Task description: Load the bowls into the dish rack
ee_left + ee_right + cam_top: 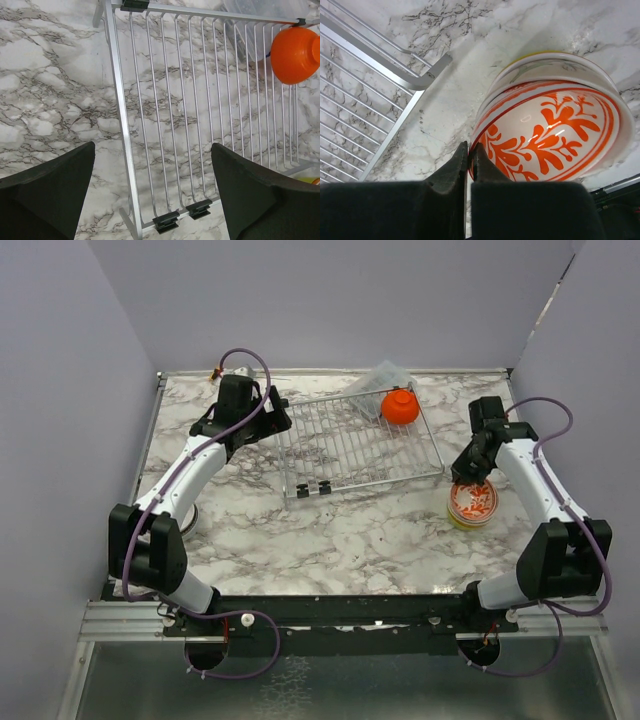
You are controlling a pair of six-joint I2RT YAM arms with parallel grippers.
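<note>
The left gripper (152,150) hangs at about ten o'clock on the table with its jaws spread wide, holding nothing, over the left rail of the dish rack (340,455). The rack lies flat mid-table. One orange bowl (400,406) already sits at its one o'clock corner.

At four o'clock from the rack, off its near right corner, stands a nested stack on the marble. A white patterned bowl (555,135) with red-orange leaves is on top and a lime-yellow bowl (456,523) shows at the bottom. The right gripper (470,155) has its jaws drawn together on the patterned bowl's rim at nine o'clock in the wrist view, one finger inside the wall and one outside.

The bowl looks rigid, glossy and fairly light, so probably slippery and liable to chip. A thin rim pinch will likely let it swing and hang tilted. Nested snugly, it may drag the bowl beneath up with it, so a slow lift seems wise.
</note>
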